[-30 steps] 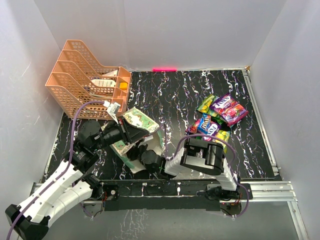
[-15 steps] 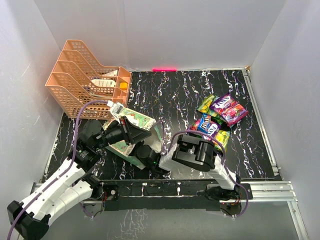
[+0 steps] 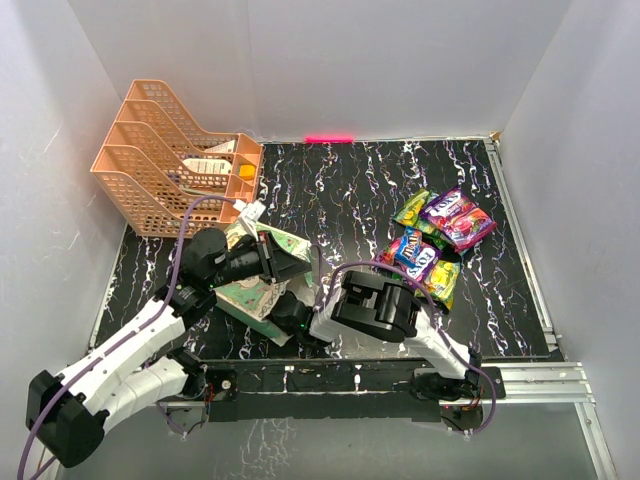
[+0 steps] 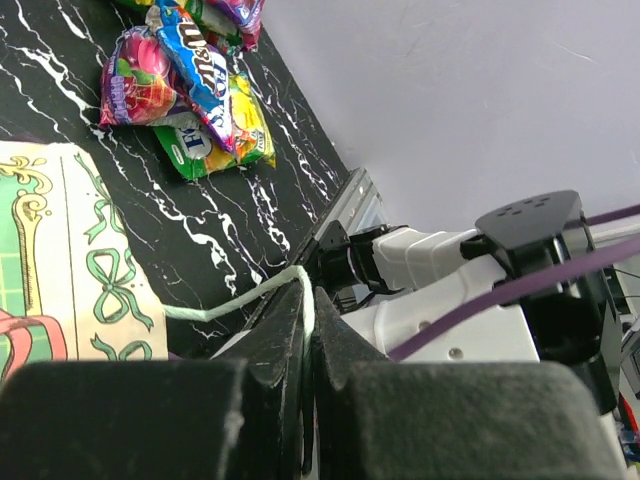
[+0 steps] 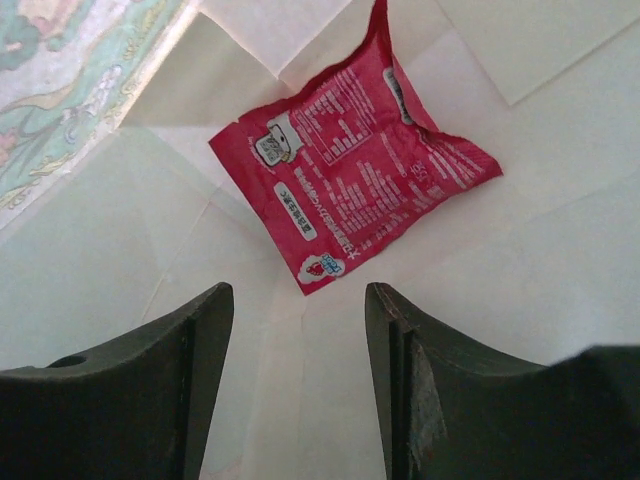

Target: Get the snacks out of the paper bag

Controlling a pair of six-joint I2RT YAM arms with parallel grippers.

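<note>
The paper bag (image 3: 258,292) lies on its side left of centre, its printed face (image 4: 60,260) up. My left gripper (image 4: 308,298) is shut on the bag's thin string handle (image 4: 225,307), holding the mouth up. My right arm (image 3: 375,305) reaches left into the bag, so its fingers are hidden from above. In the right wrist view my right gripper (image 5: 297,295) stands open inside the bag, just short of a pink-red snack packet (image 5: 350,190) lying flat on the cream paper (image 5: 520,280). Several bright snacks (image 3: 435,238) (image 4: 190,90) lie piled on the table at right.
A peach mesh tray rack (image 3: 165,170) holding white cards stands at the back left, close behind the bag. White walls enclose the black marbled table (image 3: 340,190). A pink marker (image 3: 329,138) sits at the back edge. A metal rail (image 3: 530,375) runs along the front.
My right gripper has opened and pushed leftwards, deeper into the bag. My left arm has shifted right and forward with the handle, tilting the bag.
</note>
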